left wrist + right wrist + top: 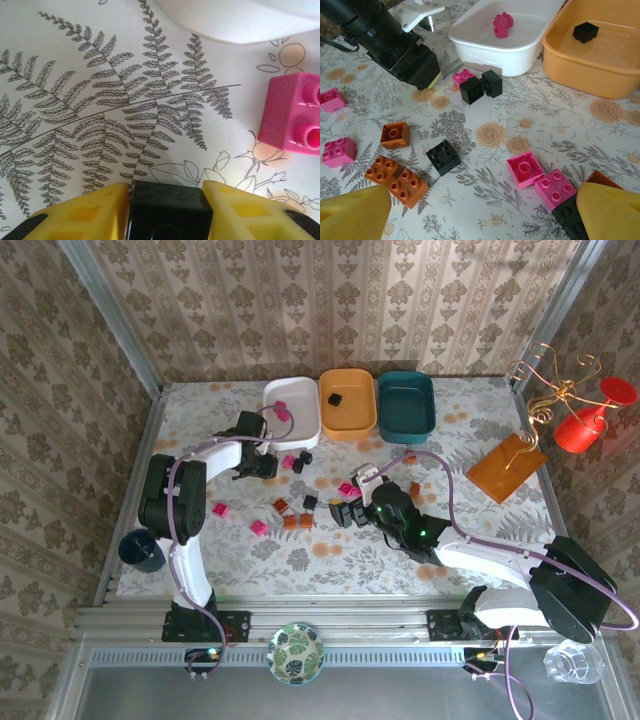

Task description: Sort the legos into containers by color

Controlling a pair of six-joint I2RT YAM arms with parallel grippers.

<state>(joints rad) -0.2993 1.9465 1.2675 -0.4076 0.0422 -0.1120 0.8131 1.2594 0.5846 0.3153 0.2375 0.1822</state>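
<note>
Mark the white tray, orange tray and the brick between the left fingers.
white tray (490, 56), right wrist view, front wall.
orange tray (585, 75), right wrist view, front wall.
black brick (167, 210), left wrist view, centre.

Our left arm (187, 565) and right arm (490, 560) are white links and black joint housings, with purple cables (450, 480) looping along them. Our left end effector (167, 212) and right end effector (485, 215) carry yellow fingers (85, 215). Green lights (385, 510) glow on the right arm's black wrist, at ten o'clock from its white link.

Closing on a black brick (167, 217) w/ L gripper (166, 195) (arm stretched fwd); holding R gripper (485, 220) wide apart, elbow bent.
</note>
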